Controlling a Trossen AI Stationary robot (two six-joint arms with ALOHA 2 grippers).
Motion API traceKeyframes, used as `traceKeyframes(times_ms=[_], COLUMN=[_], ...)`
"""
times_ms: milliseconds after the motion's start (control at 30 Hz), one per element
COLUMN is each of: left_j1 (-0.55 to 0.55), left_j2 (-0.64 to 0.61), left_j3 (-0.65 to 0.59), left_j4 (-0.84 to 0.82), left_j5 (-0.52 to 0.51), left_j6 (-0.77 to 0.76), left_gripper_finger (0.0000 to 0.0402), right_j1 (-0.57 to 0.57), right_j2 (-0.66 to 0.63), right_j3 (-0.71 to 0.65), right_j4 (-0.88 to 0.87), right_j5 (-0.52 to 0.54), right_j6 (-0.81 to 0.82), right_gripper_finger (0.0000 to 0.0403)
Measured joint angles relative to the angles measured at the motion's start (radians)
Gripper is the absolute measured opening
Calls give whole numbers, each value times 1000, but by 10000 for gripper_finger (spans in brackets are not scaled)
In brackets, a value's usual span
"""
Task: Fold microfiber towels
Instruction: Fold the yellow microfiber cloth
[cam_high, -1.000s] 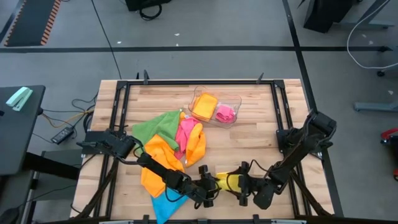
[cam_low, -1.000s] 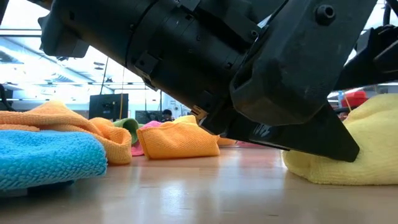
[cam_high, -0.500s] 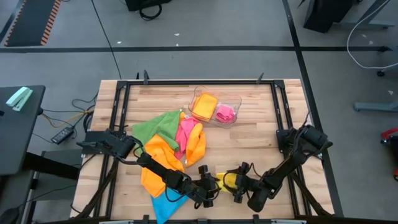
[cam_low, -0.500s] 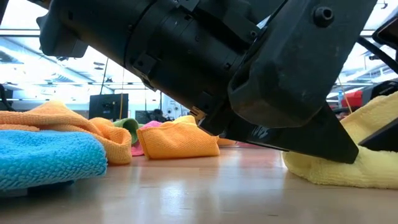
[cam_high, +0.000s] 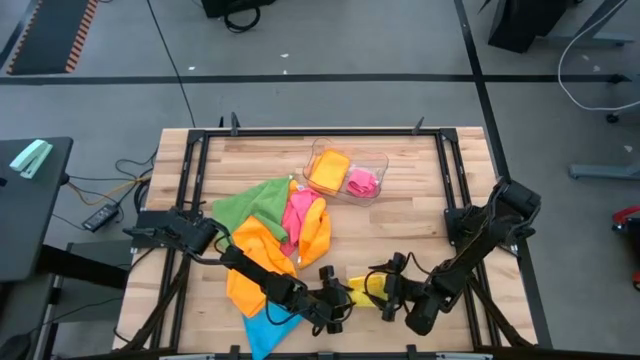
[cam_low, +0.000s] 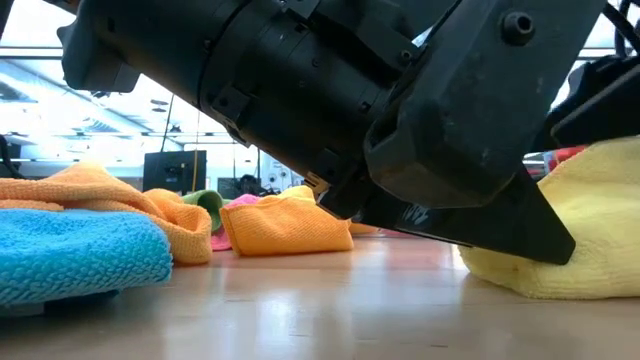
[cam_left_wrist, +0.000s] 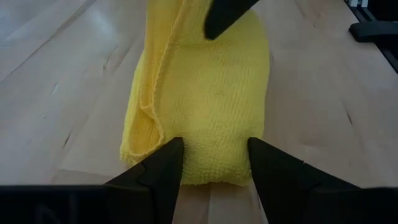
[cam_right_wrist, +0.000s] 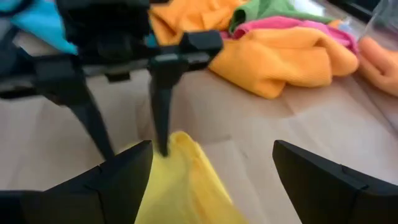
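Starting at the left of the high view, the left arm reaches from the table's left edge down toward the bottom centre, passing over the blue towel (cam_high: 266, 328) that lies at the bottom edge and the large orange towel (cam_high: 256, 258) just above it. Up and a little right of those sits a heap: a green towel (cam_high: 250, 203) at upper left, a pink towel (cam_high: 299, 212) beside it, and a second orange towel (cam_high: 318, 232) draped to its right. Above the heap, in the upper middle of the table (cam_high: 410, 210), a clear plastic tray (cam_high: 345, 172) holds one folded orange cloth and one pink cloth side by side.

At the bottom centre the left gripper (cam_high: 338, 303) meets the yellow towel (cam_high: 362, 291), folded and lying on the bare wood. In the left wrist view its two dark fingers (cam_left_wrist: 163, 168) stand partly apart with the near end of the yellow towel (cam_left_wrist: 205, 93) between them, the pads just at the cloth's sides; whether they actually pinch it I cannot tell.

Just right of the towel, the right gripper (cam_high: 390, 290) faces the left one from the other side. Its fingers (cam_right_wrist: 118, 180) are spread as wide as they go, framing the yellow towel's (cam_right_wrist: 186, 180) other end without closing on it. The right arm runs from there up to the table's right edge.

In the low view the left arm fills most of the frame, with the yellow towel (cam_low: 600, 230) at lower right and the blue towel (cam_low: 70, 255) at lower left.
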Motion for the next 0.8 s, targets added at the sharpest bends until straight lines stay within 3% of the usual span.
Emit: traceKeyframes(times_ms=[167,433,800], left_j1=[-3,-3,-3], left_j2=[0,0,0], left_j3=[0,0,0], left_j4=[-1,0,-5], left_j5=[0,0,3], left_j6=[0,0,0], left_gripper_finger=[190,189,186], right_j1=[9,46,50], right_j2=[23,124,25], right_j3=[-12,-75,-62], right_j4=[-86,-69,-91], right_j5=[0,-6,-17], right_j6=[128,407,321], right_gripper_finger=[342,342,342])
